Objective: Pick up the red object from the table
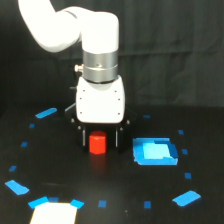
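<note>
The red object (97, 143) is a small stubby red-orange block standing on the black table (60, 165), near the middle of the exterior view. My gripper (100, 140) hangs straight down over it from the white arm. Its two dark fingers (83, 138) stand on either side of the block, with a visible gap between each finger and the block. The gripper is open and straddles the block, whose base reaches slightly lower in the frame than the fingertips.
A flat blue square (154, 151) lies just to the exterior view's right of the block. Blue tape patches (18, 187) and small blue marks ring the area. A white patch (53, 214) sits at the bottom left edge.
</note>
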